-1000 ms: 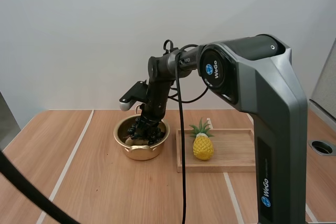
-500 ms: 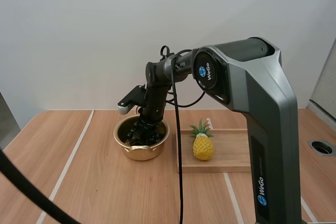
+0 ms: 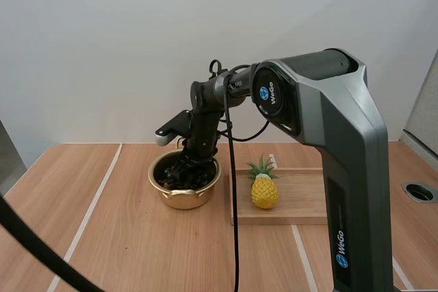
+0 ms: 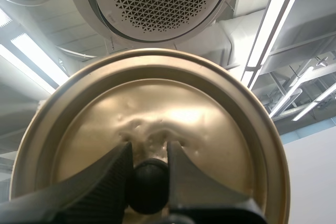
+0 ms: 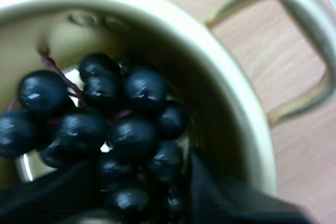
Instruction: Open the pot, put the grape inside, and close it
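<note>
A grasp and a release: my left gripper [image 4: 148,149] clamps the lid [image 4: 157,98] by its knob [image 4: 148,184], clear of the pot [image 3: 183,198]; my right gripper [image 5: 144,184] lets go of the grapes [image 5: 131,135] low inside.

The right arm [image 3: 328,135] rises from its base at the near right, bends at the elbow and reaches forward over the tabletop; its wrist [image 3: 203,111] points steeply down; the right hand [image 3: 186,169] hangs low, its two black fingers [image 5: 220,198] standing apart to either side of a bunch of grapes [image 5: 121,129]; the left hand [image 4: 148,153] is turned upward, its ribbed fingers [image 4: 110,177] pinching the black knob [image 4: 148,187] of a lid [image 4: 184,103] between their tips.
</note>
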Tool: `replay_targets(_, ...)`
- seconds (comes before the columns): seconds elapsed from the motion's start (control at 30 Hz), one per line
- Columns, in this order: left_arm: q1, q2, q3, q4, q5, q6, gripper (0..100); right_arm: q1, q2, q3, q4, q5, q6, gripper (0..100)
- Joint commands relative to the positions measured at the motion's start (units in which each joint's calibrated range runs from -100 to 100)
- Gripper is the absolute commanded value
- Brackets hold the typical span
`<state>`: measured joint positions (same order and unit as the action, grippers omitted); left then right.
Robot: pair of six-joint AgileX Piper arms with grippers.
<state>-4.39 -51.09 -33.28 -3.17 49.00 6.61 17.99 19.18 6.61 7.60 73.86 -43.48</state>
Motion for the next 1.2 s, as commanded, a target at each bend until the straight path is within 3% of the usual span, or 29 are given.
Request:
replay_targets(0.0, 0.01, 0.04, -0.24, 0.67, -0.52, -0.15, 0, -0.15, -0.1, 0.27, -1.06, 3.79, 0.22, 100)
replay_targets(0.33, 0.01, 0.04, -0.24, 0.67, 2.21, -0.15, 0, -0.15, -4.76, -0.3, 1.29, 4.24, 0.3, 100)
replay_targets(0.77, 0.01, 0.15, -0.24, 0.78, 2.19, -0.15, 0, -0.15, -19.26, -1.04, 1.73, 4.02, 0.48, 100)
replay_targets(1.17, 0.01, 0.15, -0.24, 2.09, 2.59, 2.05, 0, -0.41, -38.66, -1.04, -1.09, -3.49, 8.95, 100)
